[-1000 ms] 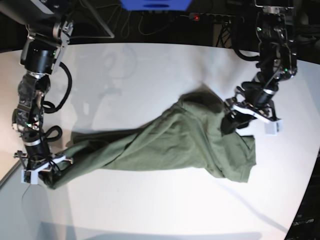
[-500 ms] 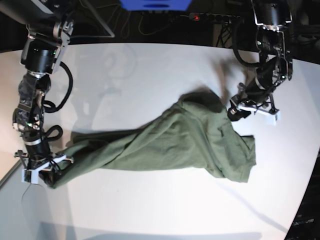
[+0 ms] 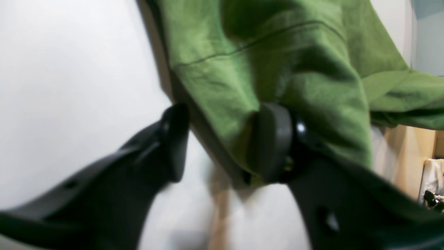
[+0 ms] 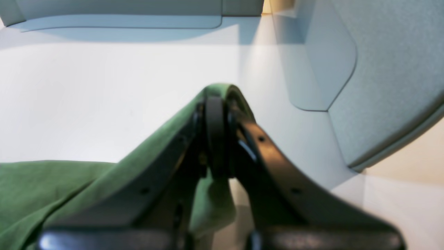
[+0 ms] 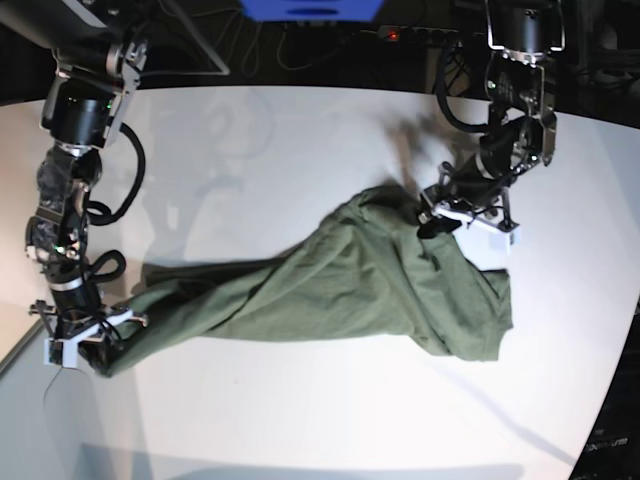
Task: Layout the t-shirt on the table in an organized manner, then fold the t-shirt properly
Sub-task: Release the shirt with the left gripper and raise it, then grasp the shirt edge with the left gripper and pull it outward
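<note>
The olive-green t-shirt [image 5: 340, 280] lies stretched in a rumpled band across the white table [image 5: 300, 150], from lower left to right. My right gripper [image 5: 85, 350] is at the band's left end. In the right wrist view it [image 4: 215, 104] is shut, pinching a fold of the t-shirt [image 4: 52, 180]. My left gripper [image 5: 428, 222] is at the shirt's upper right edge. In the left wrist view its jaws [image 3: 223, 118] stand apart around that edge: one finger [image 3: 173, 139] is on bare table, the other [image 3: 274, 146] is against the cloth [image 3: 295, 52].
Beyond the table's far edge run dark cables and a power strip [image 5: 420, 36], with a blue object [image 5: 310, 8] beside them. The table's curved edge [image 5: 600, 400] runs down the right side. A second edge [image 5: 20, 345] passes close to my right gripper.
My left arm has come down at the shirt's upper right edge, and its jaws have narrowed a little. The right arm and its grip are unchanged.
</note>
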